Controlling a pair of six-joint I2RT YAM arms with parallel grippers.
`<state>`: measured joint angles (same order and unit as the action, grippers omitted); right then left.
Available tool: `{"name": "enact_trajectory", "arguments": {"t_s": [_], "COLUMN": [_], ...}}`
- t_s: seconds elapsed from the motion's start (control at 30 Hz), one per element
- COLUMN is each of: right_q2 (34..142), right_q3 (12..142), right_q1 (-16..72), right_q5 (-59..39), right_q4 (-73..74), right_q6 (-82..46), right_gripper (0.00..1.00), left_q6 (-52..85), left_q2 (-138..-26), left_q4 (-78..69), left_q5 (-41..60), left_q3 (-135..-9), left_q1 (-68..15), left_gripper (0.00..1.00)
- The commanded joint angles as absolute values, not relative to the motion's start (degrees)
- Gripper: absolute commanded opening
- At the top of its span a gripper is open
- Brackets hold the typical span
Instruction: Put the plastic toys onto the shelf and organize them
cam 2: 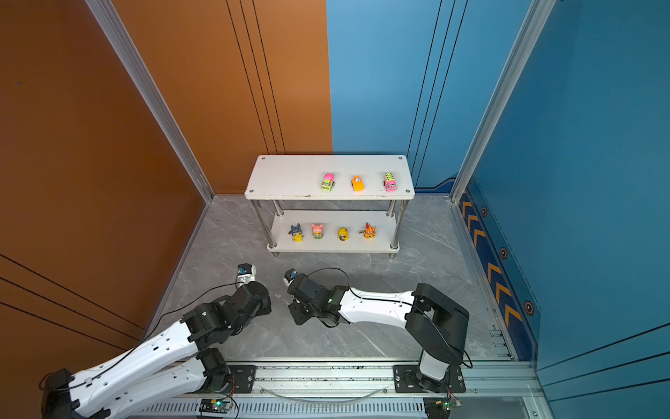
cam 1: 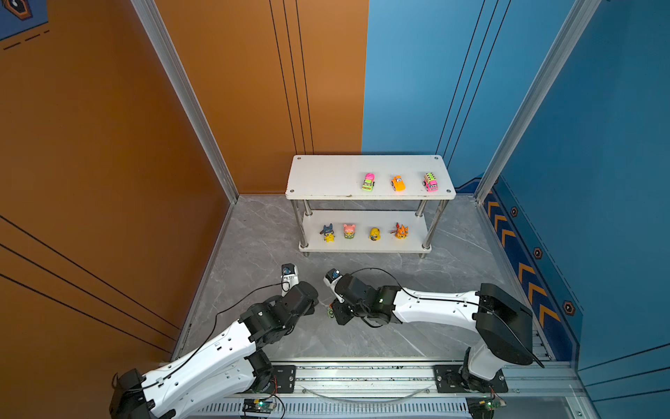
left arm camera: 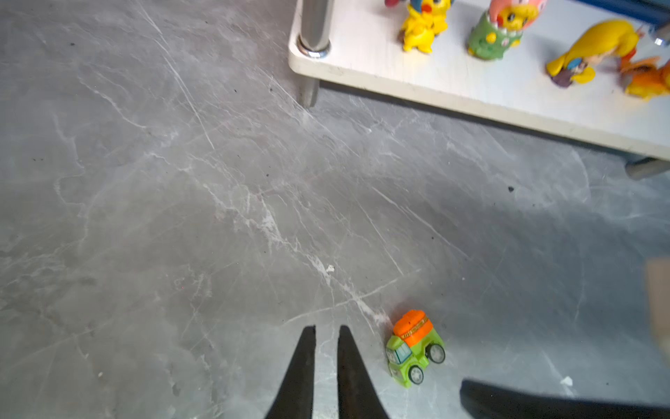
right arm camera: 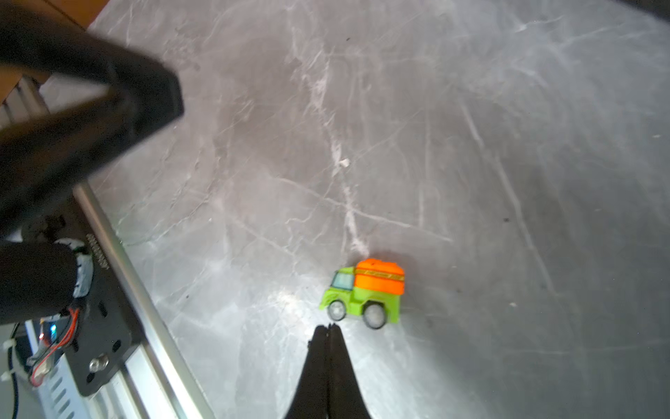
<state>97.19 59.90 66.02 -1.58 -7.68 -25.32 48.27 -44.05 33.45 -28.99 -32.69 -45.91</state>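
A small green truck with an orange load (left arm camera: 413, 348) (right arm camera: 366, 290) stands on the grey floor between my two grippers, held by neither. My left gripper (left arm camera: 326, 328) is beside it, its fingers a narrow gap apart with nothing between them. My right gripper (right arm camera: 328, 326) is shut, its tips right by the truck's front wheel. In both top views the shelf (cam 1: 326, 177) (cam 2: 286, 177) stands at the back. Its top board carries three cars (cam 1: 397, 183). Its lower board (left arm camera: 435, 83) carries several animal figurines (cam 1: 375, 234). The wrists hide both grippers in the top views.
An aluminium rail (cam 1: 362, 373) with the arm bases runs along the front edge. Orange and blue walls with metal posts (cam 1: 203, 119) close in the grey marble floor (cam 1: 453, 275). The left half of the shelf's top board is bare.
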Motion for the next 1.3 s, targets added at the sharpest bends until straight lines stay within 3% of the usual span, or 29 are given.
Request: {"name": "enact_trajectory", "arguments": {"t_s": [0.0, 0.2, 1.27], "right_q2": [99.79, 101.34, 101.44], "right_q3": [59.07, 57.33, 56.60], "right_q1": [65.68, 64.98, 62.32], "right_q5": [-1.82, -0.97, -2.66], "right_q4": [-8.12, -5.02, -0.95], "right_q6": [-25.76, -26.01, -25.74], "right_gripper": [0.00, 0.00, 0.00], "left_q6": [47.28, 47.26, 46.76], "left_q2": [-39.75, -36.77, -40.60], "left_q4": [34.28, 34.85, 31.84], "left_q5": [-26.23, -22.89, -20.64], "left_q3": [-30.78, -29.22, -28.16], "left_q1": [-42.04, -38.21, -36.16], "left_gripper": [0.15, 0.20, 0.21]}}
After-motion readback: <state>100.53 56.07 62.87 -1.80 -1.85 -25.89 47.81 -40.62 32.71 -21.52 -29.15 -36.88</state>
